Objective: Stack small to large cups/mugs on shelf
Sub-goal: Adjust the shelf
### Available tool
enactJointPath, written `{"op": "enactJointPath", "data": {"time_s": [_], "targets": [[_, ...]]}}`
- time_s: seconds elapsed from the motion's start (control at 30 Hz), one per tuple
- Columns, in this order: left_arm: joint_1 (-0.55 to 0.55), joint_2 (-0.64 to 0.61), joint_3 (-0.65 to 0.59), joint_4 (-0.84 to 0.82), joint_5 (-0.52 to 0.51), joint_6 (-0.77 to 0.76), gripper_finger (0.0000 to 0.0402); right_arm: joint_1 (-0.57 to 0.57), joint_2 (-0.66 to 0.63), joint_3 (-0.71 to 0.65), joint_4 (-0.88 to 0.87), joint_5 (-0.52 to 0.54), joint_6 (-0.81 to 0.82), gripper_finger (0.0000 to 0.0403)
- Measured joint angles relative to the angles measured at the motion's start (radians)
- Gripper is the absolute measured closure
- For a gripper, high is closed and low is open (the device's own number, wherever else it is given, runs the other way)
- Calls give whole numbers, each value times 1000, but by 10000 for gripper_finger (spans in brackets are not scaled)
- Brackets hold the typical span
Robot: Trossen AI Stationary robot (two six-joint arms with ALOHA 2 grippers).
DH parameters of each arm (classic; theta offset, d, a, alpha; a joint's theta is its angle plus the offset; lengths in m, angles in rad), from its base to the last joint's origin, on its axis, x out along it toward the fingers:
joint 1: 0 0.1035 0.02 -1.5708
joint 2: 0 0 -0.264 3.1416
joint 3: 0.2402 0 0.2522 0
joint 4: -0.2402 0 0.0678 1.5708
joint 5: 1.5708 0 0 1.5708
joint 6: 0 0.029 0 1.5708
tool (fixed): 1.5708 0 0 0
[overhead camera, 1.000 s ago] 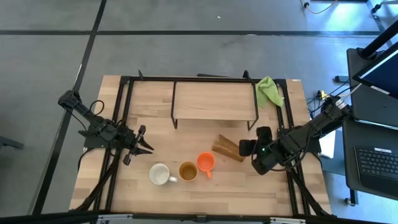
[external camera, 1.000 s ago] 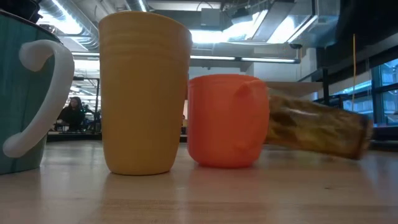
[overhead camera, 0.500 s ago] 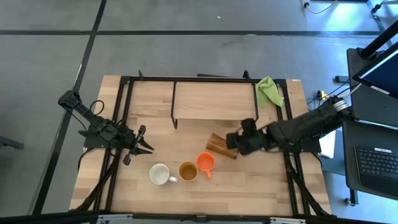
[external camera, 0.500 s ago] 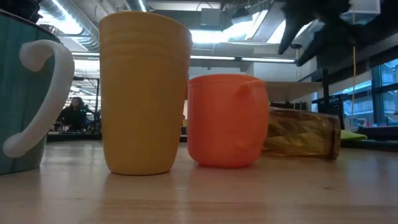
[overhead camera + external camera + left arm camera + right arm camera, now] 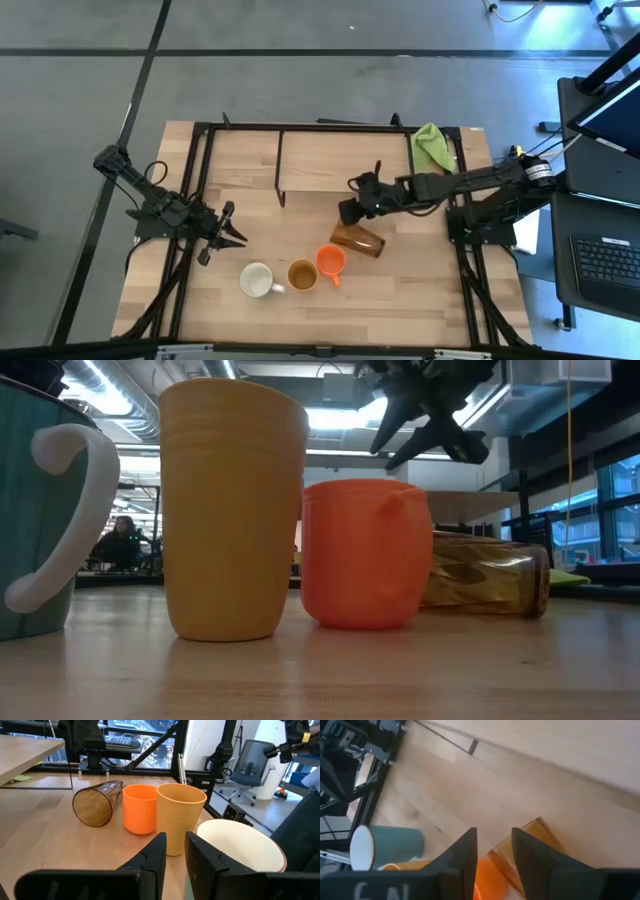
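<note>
Amber tumbler (image 5: 358, 240) on its side beside orange cup (image 5: 331, 261).

The amber tumbler (image 5: 358, 240) lies on its side just below the right gripper (image 5: 352, 203). Beyond it, the orange cup (image 5: 331, 261), tan-yellow mug (image 5: 302, 274) and white mug (image 5: 257, 280) stand upright in a row. The shelf (image 5: 345, 161) stands bare.

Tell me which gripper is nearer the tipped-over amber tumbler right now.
Right. The right gripper hangs just above the amber tumbler, on its shelf side, not holding it. The left gripper waits farther off, beyond the white mug.
</note>
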Motion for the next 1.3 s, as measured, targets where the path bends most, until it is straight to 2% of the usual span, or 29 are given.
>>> {"op": "enactJointPath", "data": {"time_s": [0.13,0.27,0.4,0.53,0.63,0.7,0.73,0.87,0.93,1.03,1.17,1.23,1.3], "targets": [[0,0,0,4,-3,1,337,-18,-3,0,2,-15,-8,268],[7,0,0,42,-114,21,337,-19,-3,0,5,-16,-5,266],[6,1,0,62,-121,-32,337,-19,-3,0,5,-16,15,266],[21,1,0,229,-214,-27,337,-19,-3,0,5,-15,35,266],[36,0,1,463,-250,-81,337,-10,-3,5,-1,4,54,266],[55,0,29,483,-266,-98,337,-1,-3,19,-14,35,56,266],[66,1,58,427,-262,-122,337,1,-3,27,-21,49,56,266],[123,96,254,-11,-157,-299,337,16,-3,105,-114,124,11,266],[166,203,353,-118,-88,-291,337,22,-3,163,-180,168,-27,266],[259,369,492,-187,46,-206,337,44,-3,262,-318,263,-94,266],[430,615,575,-245,239,-103,337,114,-3,416,-511,492,-155,266],[537,738,576,-199,339,-78,338,152,-3,497,-611,612,-157,266],[634,857,578,-76,478,-74,343,187,-3,578,-704,701,-144,266]]}}
